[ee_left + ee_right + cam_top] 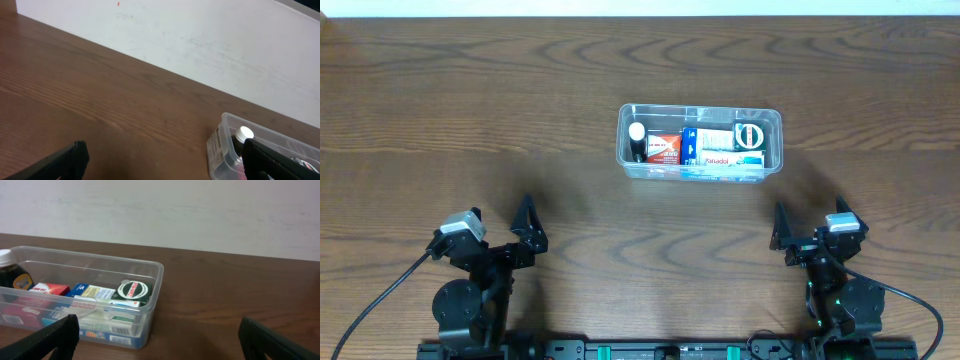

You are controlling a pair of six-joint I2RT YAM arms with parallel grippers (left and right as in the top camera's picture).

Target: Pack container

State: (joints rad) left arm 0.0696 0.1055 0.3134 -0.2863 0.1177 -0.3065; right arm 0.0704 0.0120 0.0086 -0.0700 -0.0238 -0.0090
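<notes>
The clear plastic container (pixel 772 118) stands on the wooden table, past the middle. It holds a dark bottle with a white cap (pixel 636 141), a small red carton (pixel 663 148), blue and white boxes (pixel 716 147) and a green box (pixel 749 136). My left gripper (pixel 523 232) is open and empty at the near left, well short of the container. My right gripper (pixel 787 238) is open and empty at the near right. In the right wrist view the container (pixel 150 297) sits ahead to the left of the open jaws (pixel 160 340). In the left wrist view its corner (pixel 222 145) shows at the right beside the open jaws (pixel 162 160).
The brown wooden table (pixel 470 110) runs around the container. A pale wall (pixel 200 210) lies beyond the table's far edge. Black cables (pixel 380 295) trail from both grippers toward the near edge.
</notes>
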